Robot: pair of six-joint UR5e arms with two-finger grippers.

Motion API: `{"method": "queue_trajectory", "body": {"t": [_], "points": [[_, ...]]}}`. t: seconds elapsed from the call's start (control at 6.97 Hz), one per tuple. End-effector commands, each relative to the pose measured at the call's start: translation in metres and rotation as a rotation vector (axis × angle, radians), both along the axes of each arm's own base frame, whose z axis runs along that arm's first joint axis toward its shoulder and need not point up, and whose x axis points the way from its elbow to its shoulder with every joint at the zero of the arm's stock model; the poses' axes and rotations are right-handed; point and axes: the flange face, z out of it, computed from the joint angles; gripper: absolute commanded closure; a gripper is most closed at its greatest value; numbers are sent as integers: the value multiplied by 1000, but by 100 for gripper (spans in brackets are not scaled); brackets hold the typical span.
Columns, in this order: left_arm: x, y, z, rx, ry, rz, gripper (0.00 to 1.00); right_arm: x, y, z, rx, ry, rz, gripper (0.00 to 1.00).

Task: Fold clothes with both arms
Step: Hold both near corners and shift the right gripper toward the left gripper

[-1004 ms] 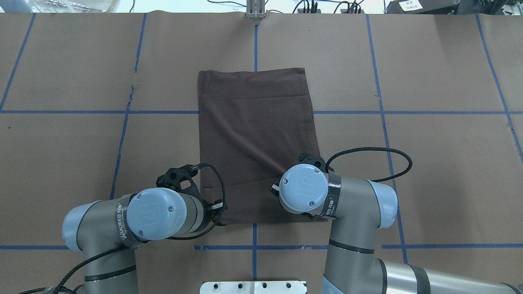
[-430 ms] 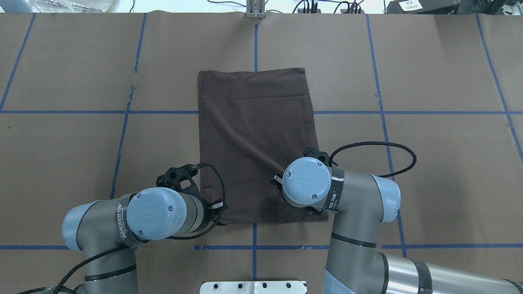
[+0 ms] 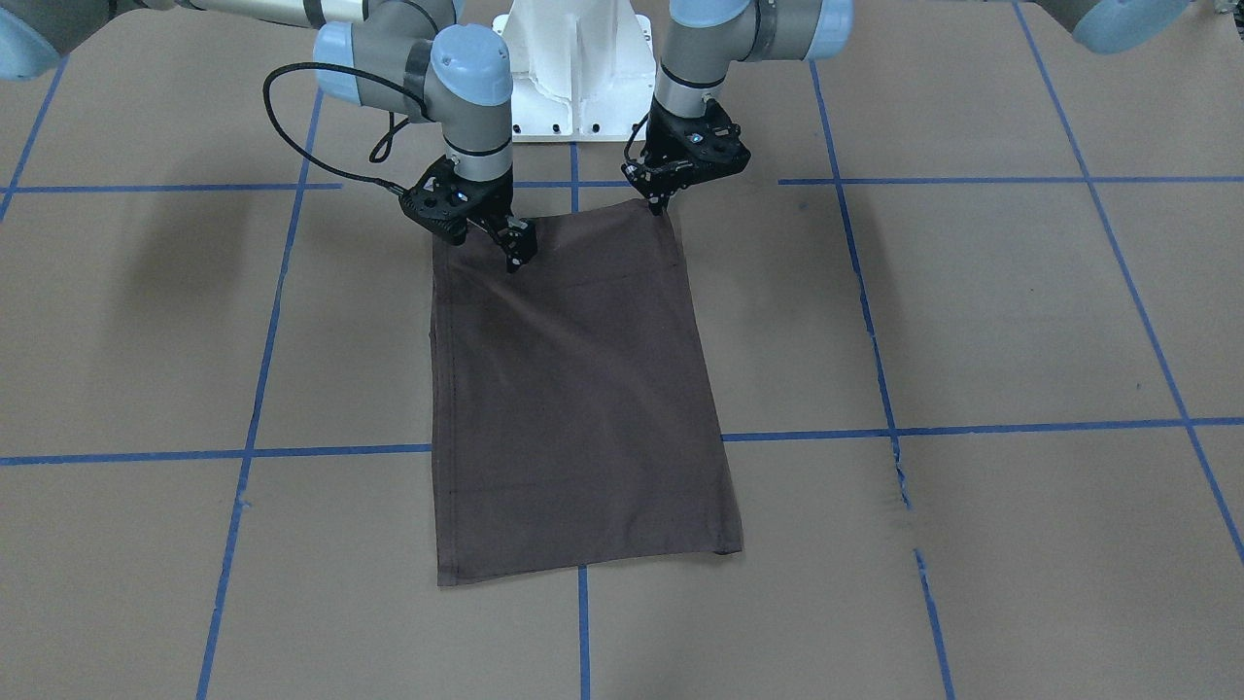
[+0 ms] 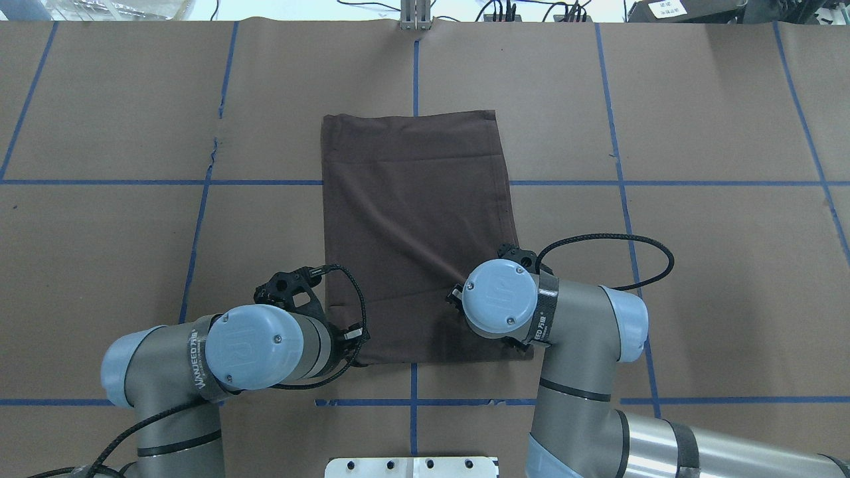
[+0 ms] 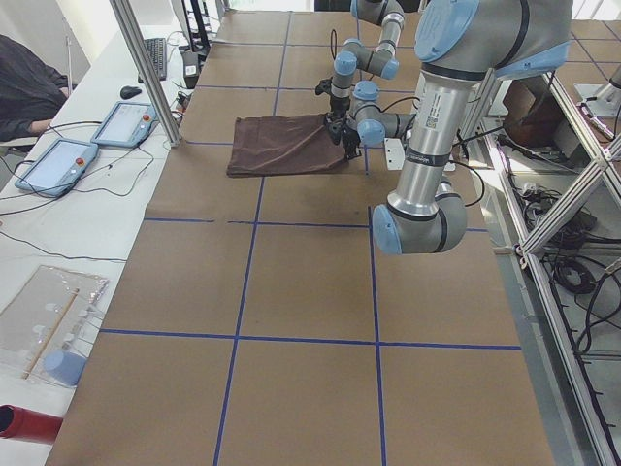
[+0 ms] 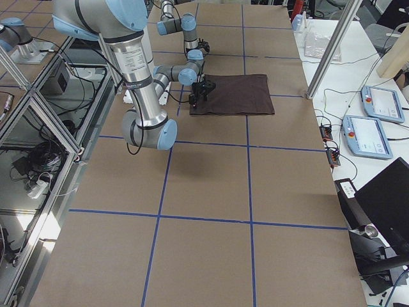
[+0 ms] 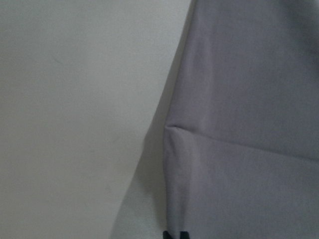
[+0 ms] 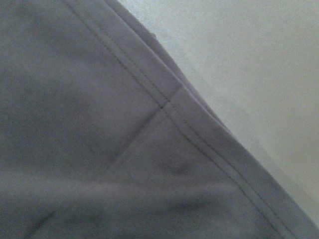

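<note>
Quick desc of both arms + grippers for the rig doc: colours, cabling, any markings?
Both are grey tubular links with round light-blue joint caps bearing an embossed logo. The left arm wears a black wrist band with pale lettering, the right arm a similar one. The left gripper and right gripper are black, open-framed and two-fingered. A black braided cable loops off each wrist.

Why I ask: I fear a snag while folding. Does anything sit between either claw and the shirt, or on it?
Nothing visible does. The left claw is at one robot-side corner of the T-shirt, the right claw over its robot-side edge, and only bare cloth lies beyond them.
</note>
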Motion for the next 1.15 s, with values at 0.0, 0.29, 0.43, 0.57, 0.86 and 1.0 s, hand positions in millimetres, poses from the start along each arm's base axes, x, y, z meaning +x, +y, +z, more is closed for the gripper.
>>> {"method": "queue_trajectory", "body": {"t": [0.0, 0.29, 0.43, 0.57, 0.86, 1.0], "points": [[-1, -1, -1, 0, 1, -2, 100, 3, 0, -2, 1, -9, -11, 0], [-2, -1, -1, 1, 3, -3, 100, 8, 1, 1, -6, -7, -16, 0], [-3, -1, -2, 1, 4, -3, 100, 8, 2, 4, -10, -1, -17, 0], [-2, 0, -2, 1, 4, -2, 100, 9, 2, 10, -12, 7, -18, 0], [-2, 0, -2, 2, 4, -3, 100, 8, 3, 10, -10, 6, -21, 0], [-3, -1, -2, 2, 4, -4, 100, 7, 3, 8, -10, 3, -21, 40]]}}
